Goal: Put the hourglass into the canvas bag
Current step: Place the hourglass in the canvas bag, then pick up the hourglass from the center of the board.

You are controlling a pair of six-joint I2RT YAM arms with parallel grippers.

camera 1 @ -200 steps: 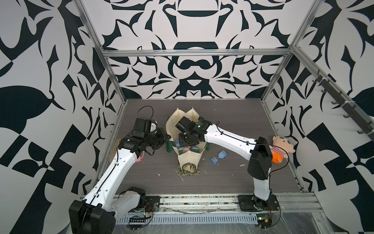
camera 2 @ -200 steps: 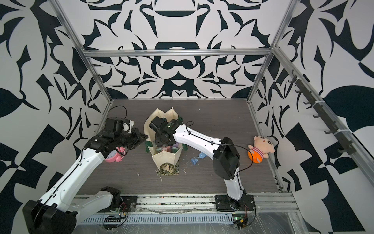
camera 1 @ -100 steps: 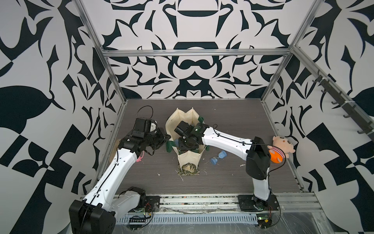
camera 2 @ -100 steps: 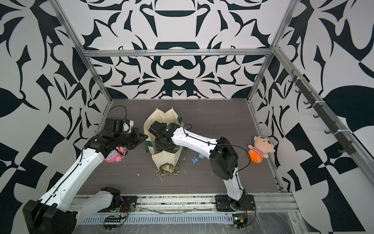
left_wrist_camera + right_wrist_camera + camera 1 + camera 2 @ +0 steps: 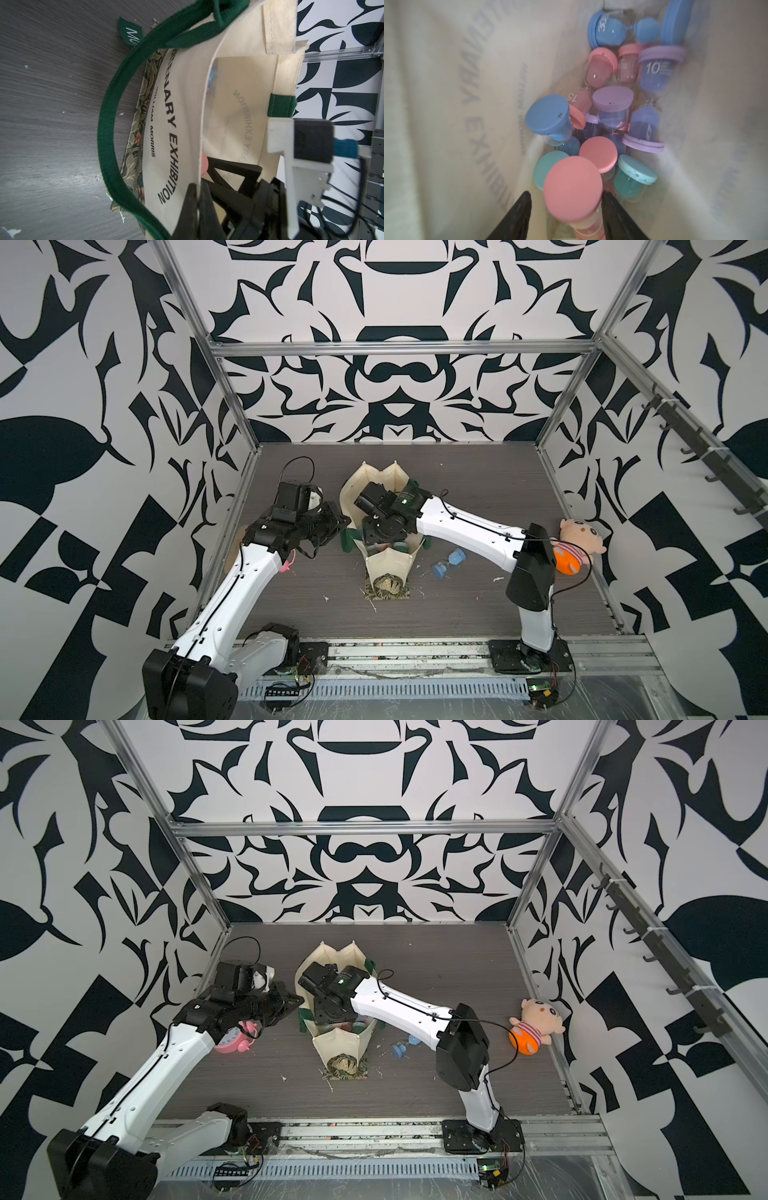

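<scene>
Right wrist view: right gripper is down inside the canvas bag, jaws apart. The pink hourglass sits between them with its cap toward the camera. A gap shows between one finger and the cap. The other finger is just beside the cap edge; contact there is unclear. Beyond it a pile of hourglasses lies in the bag's bottom: blue, purple, pink and teal, with some marked 10, 15 or 30.

Left wrist view: left gripper has its jaws together on the bag's rim, cream cloth pinched between them. The bag mouth stands open. A green handle loops out over the desk. Print on the bag reads EXHIBITION and WILLIAM MORRIS.

Both top views: the bag sits mid-desk, with the right arm's wrist over its mouth and the left gripper at its left rim. A blue hourglass lies on the desk near the bag's right side, under the right arm. A plush doll lies by the right wall, well apart from the bag. In a top view, a pink alarm clock sits beneath the left arm.
</scene>
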